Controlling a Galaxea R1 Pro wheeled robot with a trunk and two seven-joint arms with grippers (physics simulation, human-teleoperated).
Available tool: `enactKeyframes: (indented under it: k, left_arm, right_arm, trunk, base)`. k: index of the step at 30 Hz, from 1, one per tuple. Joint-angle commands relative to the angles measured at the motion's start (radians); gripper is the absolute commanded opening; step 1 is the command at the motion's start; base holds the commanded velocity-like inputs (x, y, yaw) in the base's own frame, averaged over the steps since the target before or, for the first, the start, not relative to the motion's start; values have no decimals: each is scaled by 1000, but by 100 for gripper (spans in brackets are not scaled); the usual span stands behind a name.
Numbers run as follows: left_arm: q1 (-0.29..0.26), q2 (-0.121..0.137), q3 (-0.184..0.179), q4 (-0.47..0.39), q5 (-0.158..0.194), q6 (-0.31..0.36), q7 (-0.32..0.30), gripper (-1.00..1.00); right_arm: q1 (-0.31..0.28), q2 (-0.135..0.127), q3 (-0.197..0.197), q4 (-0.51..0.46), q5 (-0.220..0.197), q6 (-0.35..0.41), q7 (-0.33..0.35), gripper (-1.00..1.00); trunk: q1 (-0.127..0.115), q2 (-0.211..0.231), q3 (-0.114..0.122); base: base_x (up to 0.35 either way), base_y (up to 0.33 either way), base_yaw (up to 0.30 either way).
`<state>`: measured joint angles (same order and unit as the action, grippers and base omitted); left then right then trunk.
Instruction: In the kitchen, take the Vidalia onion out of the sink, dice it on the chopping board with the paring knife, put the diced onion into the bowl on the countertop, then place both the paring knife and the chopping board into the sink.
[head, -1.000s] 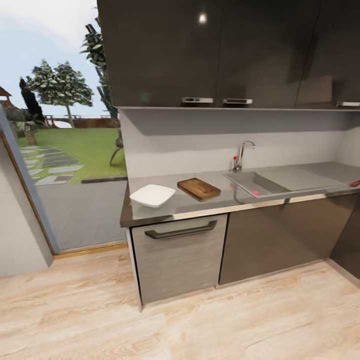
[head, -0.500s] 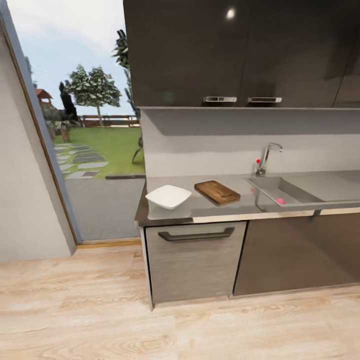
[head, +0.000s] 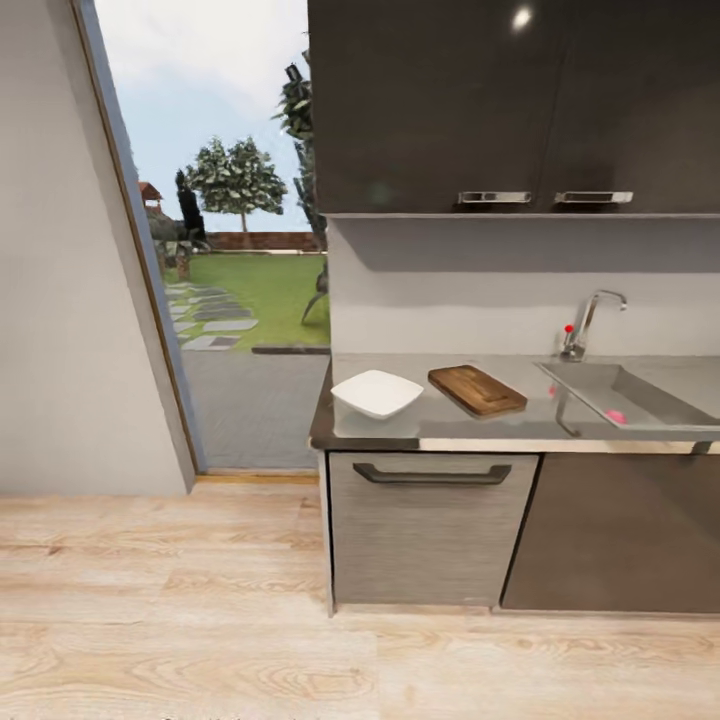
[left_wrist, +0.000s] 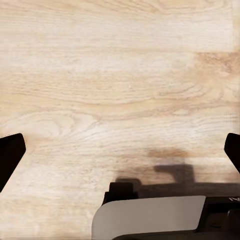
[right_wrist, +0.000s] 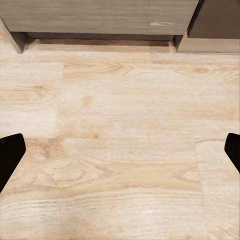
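Observation:
In the head view a glossy white square bowl (head: 377, 393) sits near the left end of the grey countertop (head: 440, 428). The dark-brown chopping board (head: 477, 390) lies just right of it. Further right is the steel sink (head: 592, 384) with a curved chrome tap (head: 586, 324). A small pinkish Vidalia onion (head: 615, 416) lies inside the basin. The paring knife is out of view. Both wrist views look down on the wooden floor: my left gripper (left_wrist: 120, 155) and right gripper (right_wrist: 120, 155) are open, fingertips wide apart, holding nothing.
Dark wall cabinets (head: 500, 100) hang above the worktop. A drawer front with a black bar handle (head: 432, 475) sits below it. An open doorway (head: 240, 300) to a garden is on the left, beside a grey wall (head: 70, 300). Light wooden floor (head: 250, 620) lies in front.
The whole head view has shifted, so the camera has moved: counter, bowl, board and sink now sit further right in the picture, with more wall and doorway at the left.

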<state>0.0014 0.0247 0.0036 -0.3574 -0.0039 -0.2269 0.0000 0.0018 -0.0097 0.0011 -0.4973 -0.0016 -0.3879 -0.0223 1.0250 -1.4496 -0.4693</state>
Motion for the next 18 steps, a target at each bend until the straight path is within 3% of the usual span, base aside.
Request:
enactKeyframes:
  k: [1, 18]
  left_arm:
    - [0, 0, 0, 0, -1, -2, 0, 100]
    - [-1, -4, 3, -39, 0, 0, 4, 100]
  right_arm:
    - [0, -1, 0, -1, 1, -2, -2, 100]
    - [0, -7, -1, -1, 3, -2, -2, 100]
  trunk:
    - [0, 0, -1]
    - [0, 0, -1]
  base:
    - [0, 0, 94]
    - [0, 0, 13]
